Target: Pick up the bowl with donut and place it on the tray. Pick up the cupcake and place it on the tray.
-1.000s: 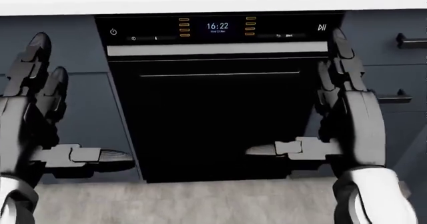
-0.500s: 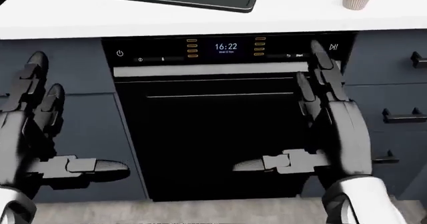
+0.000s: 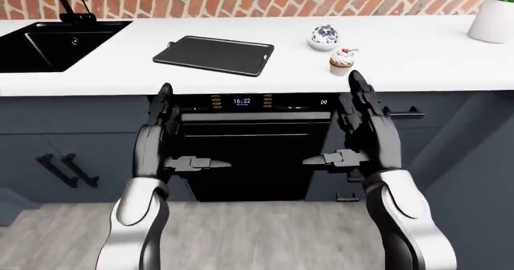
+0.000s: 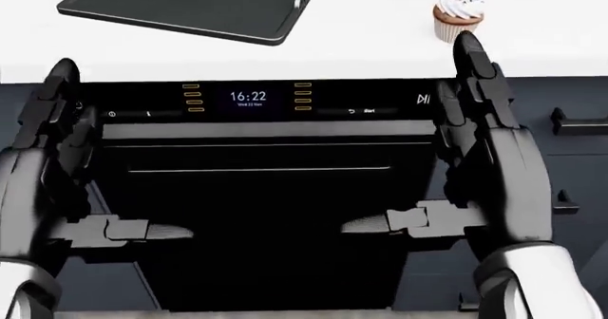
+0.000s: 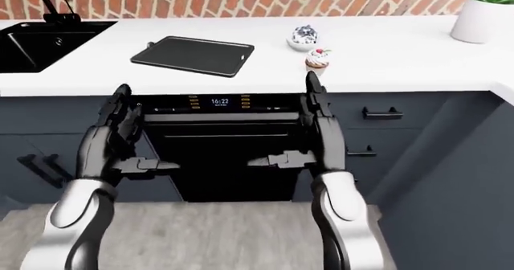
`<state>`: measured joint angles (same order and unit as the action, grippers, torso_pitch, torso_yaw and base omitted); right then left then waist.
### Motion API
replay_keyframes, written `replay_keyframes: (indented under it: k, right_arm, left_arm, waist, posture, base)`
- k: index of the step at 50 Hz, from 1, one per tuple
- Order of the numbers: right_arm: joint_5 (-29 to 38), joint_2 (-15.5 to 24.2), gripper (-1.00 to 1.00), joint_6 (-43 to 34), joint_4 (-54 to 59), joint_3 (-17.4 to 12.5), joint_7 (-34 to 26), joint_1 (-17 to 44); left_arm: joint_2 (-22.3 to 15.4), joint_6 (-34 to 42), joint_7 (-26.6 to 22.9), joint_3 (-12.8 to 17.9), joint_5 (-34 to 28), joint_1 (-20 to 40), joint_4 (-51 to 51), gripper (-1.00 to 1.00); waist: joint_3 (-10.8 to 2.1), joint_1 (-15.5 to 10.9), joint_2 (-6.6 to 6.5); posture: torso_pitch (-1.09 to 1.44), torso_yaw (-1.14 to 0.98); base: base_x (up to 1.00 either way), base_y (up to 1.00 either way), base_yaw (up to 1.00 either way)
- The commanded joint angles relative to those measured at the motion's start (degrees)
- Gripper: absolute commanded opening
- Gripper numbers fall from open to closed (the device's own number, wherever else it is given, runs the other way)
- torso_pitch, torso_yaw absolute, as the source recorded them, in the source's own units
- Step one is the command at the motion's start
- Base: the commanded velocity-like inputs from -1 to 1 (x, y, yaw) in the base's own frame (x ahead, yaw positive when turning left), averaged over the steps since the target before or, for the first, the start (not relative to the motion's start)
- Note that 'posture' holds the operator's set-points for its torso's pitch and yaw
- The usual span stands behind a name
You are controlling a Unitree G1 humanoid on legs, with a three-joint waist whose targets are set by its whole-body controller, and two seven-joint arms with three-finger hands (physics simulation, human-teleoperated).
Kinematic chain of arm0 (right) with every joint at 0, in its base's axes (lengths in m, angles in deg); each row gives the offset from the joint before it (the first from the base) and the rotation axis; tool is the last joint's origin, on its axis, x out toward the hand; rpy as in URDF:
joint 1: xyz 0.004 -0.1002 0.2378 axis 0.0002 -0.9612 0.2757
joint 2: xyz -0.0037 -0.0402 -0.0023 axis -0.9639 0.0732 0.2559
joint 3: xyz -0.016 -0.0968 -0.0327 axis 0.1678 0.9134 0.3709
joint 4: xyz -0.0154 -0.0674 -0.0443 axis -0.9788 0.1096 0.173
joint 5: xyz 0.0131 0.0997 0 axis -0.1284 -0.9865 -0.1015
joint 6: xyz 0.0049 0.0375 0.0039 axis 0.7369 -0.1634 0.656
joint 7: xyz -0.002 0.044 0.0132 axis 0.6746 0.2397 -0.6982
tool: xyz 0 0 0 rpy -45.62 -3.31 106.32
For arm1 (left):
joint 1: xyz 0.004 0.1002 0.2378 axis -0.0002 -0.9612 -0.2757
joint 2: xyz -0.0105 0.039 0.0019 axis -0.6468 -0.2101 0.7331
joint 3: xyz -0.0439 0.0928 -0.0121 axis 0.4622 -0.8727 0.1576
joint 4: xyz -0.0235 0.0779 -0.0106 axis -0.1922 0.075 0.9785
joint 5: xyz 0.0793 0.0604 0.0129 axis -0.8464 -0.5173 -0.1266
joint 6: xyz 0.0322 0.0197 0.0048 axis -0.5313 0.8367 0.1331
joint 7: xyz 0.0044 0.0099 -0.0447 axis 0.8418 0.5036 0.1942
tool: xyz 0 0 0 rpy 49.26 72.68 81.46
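Observation:
A black tray (image 3: 214, 55) lies on the white counter (image 3: 402, 59), left of centre in the left-eye view. To its right stands a white bowl with a donut (image 3: 323, 37), and just below it a cupcake with white icing and a cherry (image 3: 342, 61); the cupcake also shows in the head view (image 4: 459, 13). My left hand (image 3: 164, 146) and right hand (image 3: 354, 138) are both open and empty, held up below the counter edge before the black oven (image 3: 253, 143). My right fingertips reach up just below the cupcake.
A black sink with a tap (image 3: 48, 41) is set in the counter at the left. A white plant pot (image 3: 492, 18) stands at the far right. Dark blue cabinets (image 3: 72, 149) with black handles flank the oven. A brick wall runs behind the counter.
The head camera has tilted up: the counter, tray and cupcake have slid down into the head view. Both hands stay open and have risen a little toward the counter edge.

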<state>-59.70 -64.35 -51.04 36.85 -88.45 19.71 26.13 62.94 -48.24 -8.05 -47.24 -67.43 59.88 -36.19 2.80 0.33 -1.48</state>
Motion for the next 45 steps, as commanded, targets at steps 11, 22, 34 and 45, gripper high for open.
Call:
replay_keyframes:
  k: [11,22,34,45]
  right_arm:
    - [-1.82,0.1,1.0,3.36,-1.55,-0.59,-0.35,-0.67]
    - [-2.36,0.64,1.0,1.76,-4.07,-0.43,-0.45,0.5]
    - [-4.15,1.91,1.0,-2.55,-5.67,-2.34,1.22,5.43]
    - [-5.08,2.37,1.0,-2.36,-5.38,-2.21,2.09,7.06]
  left_arm:
    - [-1.39,4.15,-0.03,2.22,1.53,2.46,-7.58,1.0]
    - [-2.91,5.93,-0.19,3.81,2.52,3.44,-8.9,1.0]
    - [-6.14,13.49,0.71,6.54,5.43,9.15,-11.81,1.0]
    - [-8.89,16.52,2.0,10.4,9.91,10.45,-14.28,1.0]
  waist:
    - [-1.46,-2.36,-1.03]
    - [-1.35,-1.18,3.58]
    - [-1.89,-0.14,2.42]
    - [-0.83,-1.03,3.66]
  posture:
    - [0.0,0.0]
    - [0.0,0.0]
    - [0.0,0.0]
    - [0.0,0.0]
  base:
    - [0.23,-0.61,0.0]
    - [0.29,-0.5,0.0]
    - [0.0,0.0,0.0]
    - [0.18,0.0,0.0]
